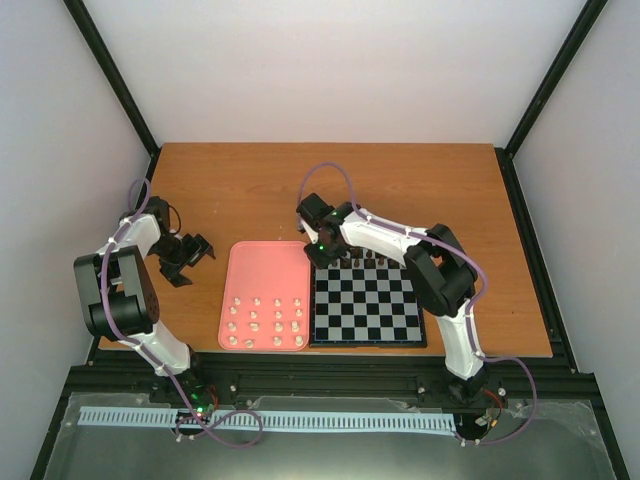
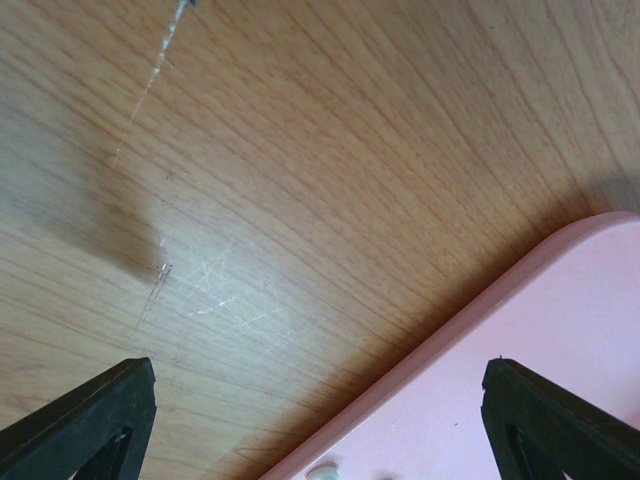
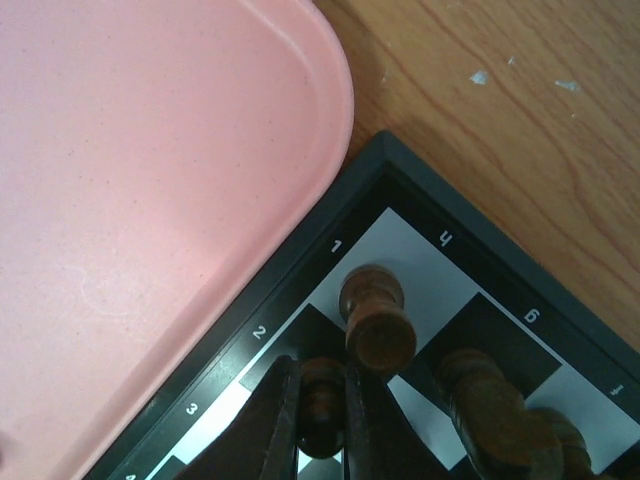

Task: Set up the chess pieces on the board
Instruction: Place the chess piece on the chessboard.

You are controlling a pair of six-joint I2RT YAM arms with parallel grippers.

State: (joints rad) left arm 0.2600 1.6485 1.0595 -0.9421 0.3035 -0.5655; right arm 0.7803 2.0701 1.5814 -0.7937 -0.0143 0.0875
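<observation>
Brown piece pinched in right jaws, over board corner, left jaws spread.

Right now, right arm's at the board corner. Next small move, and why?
Probably open the right gripper and lift straight up: it is shut on a dark piece low over the board, beside the corner piece, which a sideways exit could knock.

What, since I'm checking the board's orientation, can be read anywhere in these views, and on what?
"1", "2", "3": border of the board, beside the tray.
"h", "g", upside down: border's other edge; next mark unclear.
Top and left wrist views: nothing legible.
</observation>
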